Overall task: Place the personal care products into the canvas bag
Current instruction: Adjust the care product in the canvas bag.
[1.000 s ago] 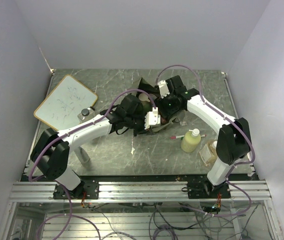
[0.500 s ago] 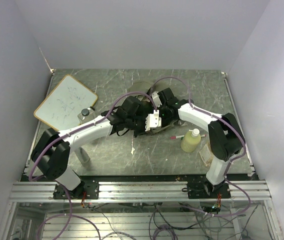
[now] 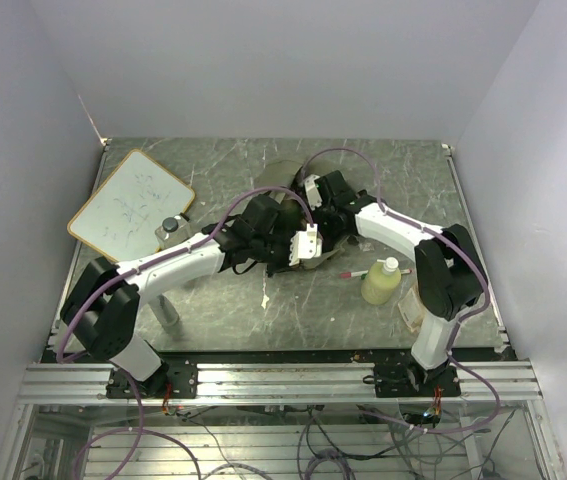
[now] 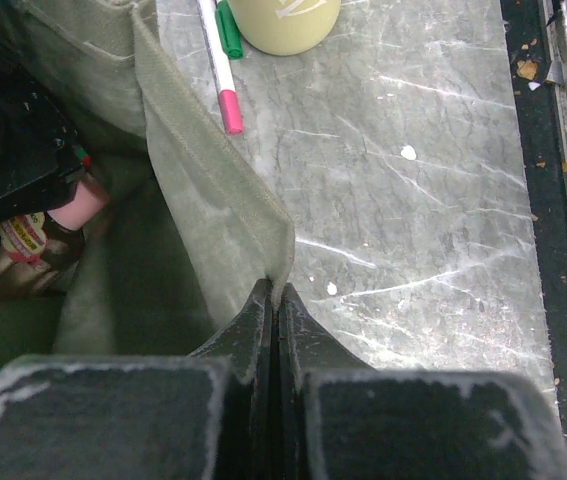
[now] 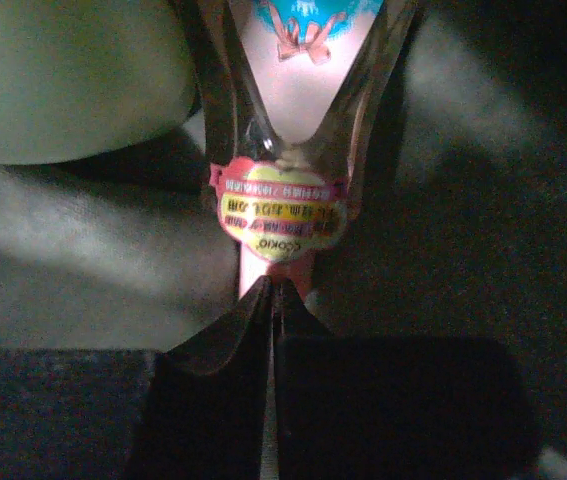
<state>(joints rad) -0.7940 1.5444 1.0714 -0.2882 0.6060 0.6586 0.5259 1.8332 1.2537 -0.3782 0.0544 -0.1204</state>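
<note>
Fingertips of the left gripper (image 4: 275, 292) are clenched flat on the rim of the canvas bag (image 4: 213, 190), with a fold of olive fabric rising from between the tips. Left of those fingers the bag's inside falls away into shadow, where a pink tube (image 4: 85, 198) lies against the dark body of the other arm. Ahead of the tips and slightly left, out on the marbled table (image 4: 413, 200), a red-white pen (image 4: 219, 62) and a green one lie just beside a yellow-green bottle (image 4: 283, 15). Down inside the bag, the right gripper (image 5: 273, 290) has its fingers pressed together. Their tips meet the near end of the pink tube, just below its red-and-yellow label (image 5: 281, 215); whether they pinch it is unclear.
</note>
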